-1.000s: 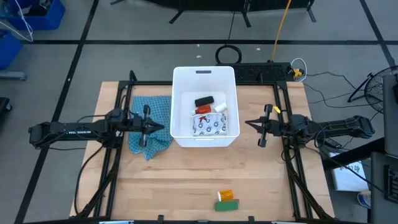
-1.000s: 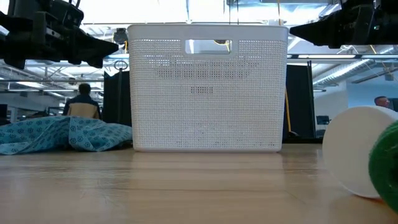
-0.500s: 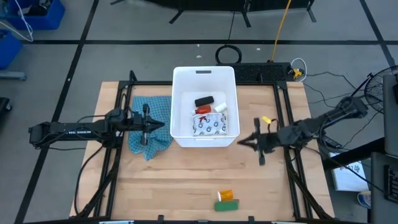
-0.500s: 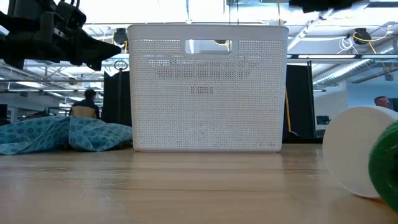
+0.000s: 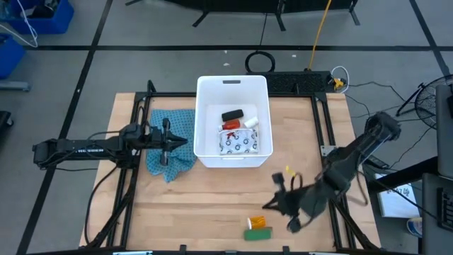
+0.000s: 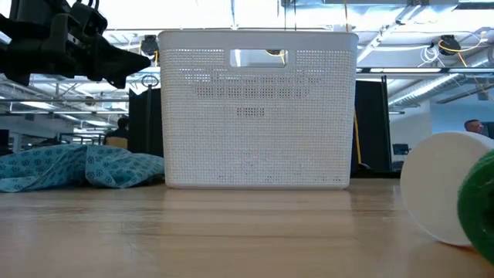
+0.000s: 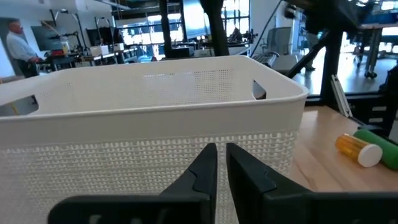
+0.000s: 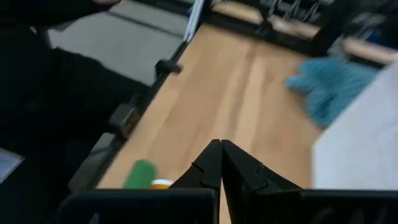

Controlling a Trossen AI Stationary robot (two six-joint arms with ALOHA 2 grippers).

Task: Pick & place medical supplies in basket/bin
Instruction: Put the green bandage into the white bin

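White plastic, the basket (image 5: 201,106) stands mid-tabletop (image 5: 212,191), holding the white pouch (image 5: 237,144), red bottle (image 5: 232,125) and black packet (image 5: 232,115). Well in front of it lie the orange vial (image 5: 256,221) and green packet (image 5: 257,232), with the right hand (image 5: 272,205) clenched just beside them. Beside the basket, the left hand (image 5: 182,143) hovers clenched over the teal cloth (image 5: 178,160).

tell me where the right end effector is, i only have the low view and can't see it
Observer: The right end effector is over the front of the table, just right of the orange vial.
Operator: open or shut
Observer: Shut and holding nothing, by the right wrist view.
Operator: what's inside the tub
Observer: The white tub holds a white patterned pouch, a red bottle and a black packet.
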